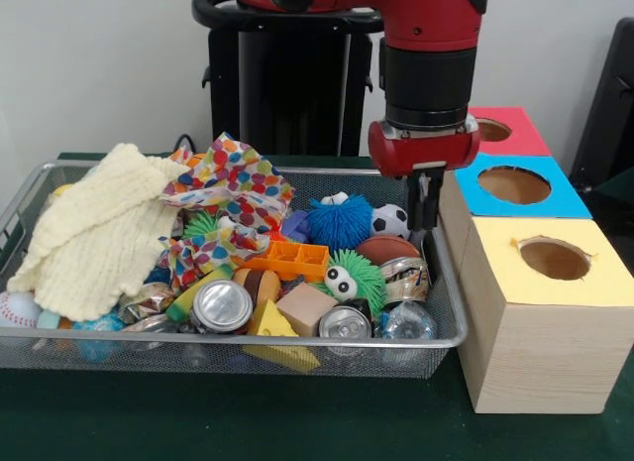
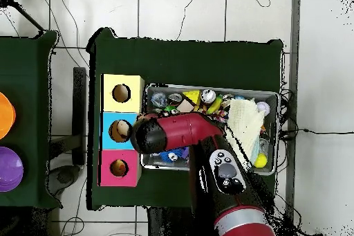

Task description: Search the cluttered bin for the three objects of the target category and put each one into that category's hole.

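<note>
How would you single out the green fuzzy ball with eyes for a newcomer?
Look at the wire bin in the front view, toward the end nearest the yellow box. Between the orange tray and a crushed can sits the green ball. It has two big googly eyes; the blue ball behind has eyes too, on its top.

arm [image 1: 426, 55]: red and black, drops in vertical from above; overhead, upper link lies crosswise, bent at the elbow | wrist: black collar over red cuff, pointing straight down | gripper [image 1: 428, 205]: dark, narrow, hanging low; finger gap unreadable
</note>
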Motion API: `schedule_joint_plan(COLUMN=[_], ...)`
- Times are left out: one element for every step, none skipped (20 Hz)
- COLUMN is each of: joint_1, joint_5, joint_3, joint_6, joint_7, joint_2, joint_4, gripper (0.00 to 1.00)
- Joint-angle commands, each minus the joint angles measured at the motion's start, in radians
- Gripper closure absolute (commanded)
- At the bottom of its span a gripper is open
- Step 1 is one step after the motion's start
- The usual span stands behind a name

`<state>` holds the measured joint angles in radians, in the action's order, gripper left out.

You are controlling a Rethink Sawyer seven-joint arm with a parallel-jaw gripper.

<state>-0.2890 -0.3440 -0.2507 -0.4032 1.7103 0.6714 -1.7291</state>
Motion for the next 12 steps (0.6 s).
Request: schedule_joint_plan(joint_1=[-0.026,-0.031,-0.038,-0.042,-0.044,-0.045,-0.045,-0.048,-0.050,-0.049,-0.047,-0.045], joint_5=[0.039,0.040,0.044,0.048,0.050,0.050,0.050,0.047,0.043,0.042,0.041,0.042], joint_3=[0.058,0.061,0.061,0.062,0.063,0.063,0.065,0.065,0.066,0.066,0.066,0.065], joint_6=[-0.081,-0.098,-0.118,-0.137,-0.159,-0.171,-0.175,-0.164,-0.154,-0.149,-0.145,-0.147], joint_7=[0.142,0.130,0.117,0.108,0.097,0.089,0.089,0.091,0.092,0.096,0.100,0.102], joint_2=[0.022,0.030,0.036,0.046,0.057,0.065,0.069,0.073,0.077,0.080,0.083,0.083], joint_4=[-0.070,-0.064,-0.059,-0.055,-0.048,-0.044,-0.046,-0.051,-0.056,-0.061,-0.067,-0.066], gripper=[1.00,1.00,1.00,1.00,1.00,1.00,1.00,1.00,1.00,1.00,1.00,1.00])
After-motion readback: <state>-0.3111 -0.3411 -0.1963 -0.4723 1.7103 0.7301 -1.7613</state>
